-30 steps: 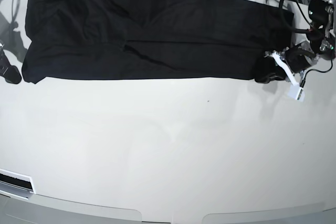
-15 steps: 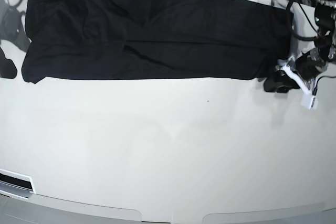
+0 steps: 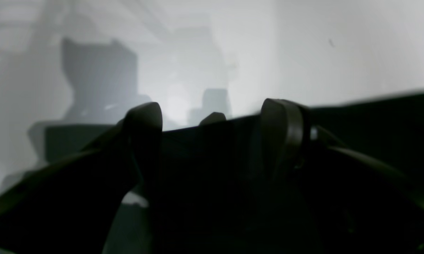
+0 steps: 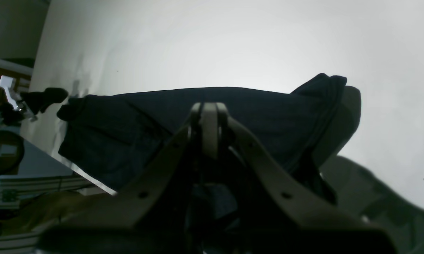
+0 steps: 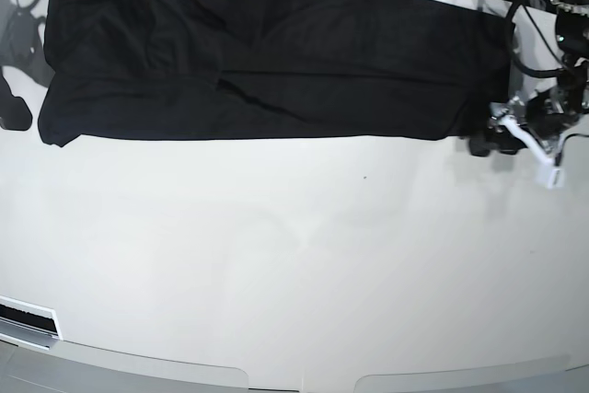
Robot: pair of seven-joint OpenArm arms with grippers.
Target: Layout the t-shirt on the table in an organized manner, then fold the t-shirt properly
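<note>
The left gripper (image 5: 490, 142) stood at about 3 o'clock in the base view, its jaws spread wide and holding nothing, just beside the end of the t-shirt (image 5: 267, 57). In the left wrist view its two dark fingers (image 3: 144, 120) stood apart with black cloth beyond them. The right gripper (image 4: 209, 120) was clenched, its fingers pressed together, with nothing seen between them. The t-shirt lay as a long band across the 12 o'clock side of the table (image 5: 294, 264).
</note>
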